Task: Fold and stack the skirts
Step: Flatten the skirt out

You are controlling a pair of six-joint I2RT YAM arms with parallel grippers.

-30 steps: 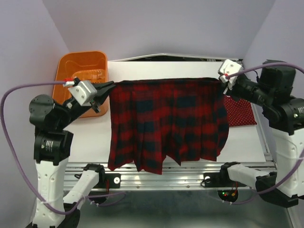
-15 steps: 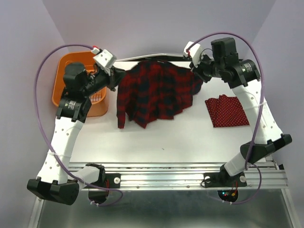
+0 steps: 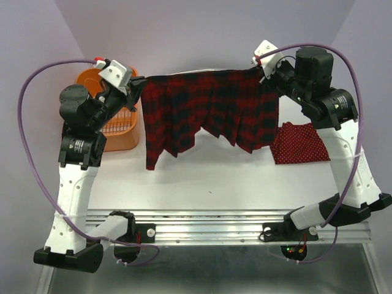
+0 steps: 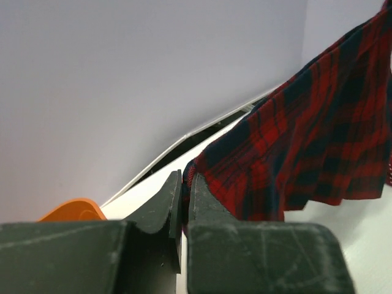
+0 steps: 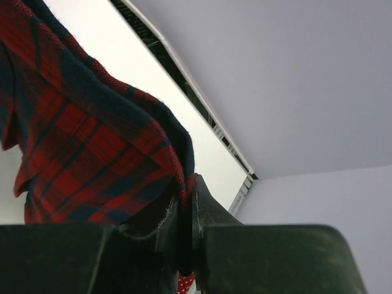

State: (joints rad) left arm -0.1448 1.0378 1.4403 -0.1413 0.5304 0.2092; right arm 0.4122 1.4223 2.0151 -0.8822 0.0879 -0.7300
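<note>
Top external: plaid skirt [image 3: 208, 113] hangs from 10 to 2 o'clock.
Left gripper [image 3: 141, 81], right gripper [image 3: 268, 72]: clamped on its top corners.
You: lower both evenly.

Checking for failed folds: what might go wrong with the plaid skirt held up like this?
The left end effector and right end effector each pinch only a corner of the plaid skirt, so it may slip free. Its hem hangs at the edge of the folded polka-dot skirt; lowering could drag or rumple that.
</note>
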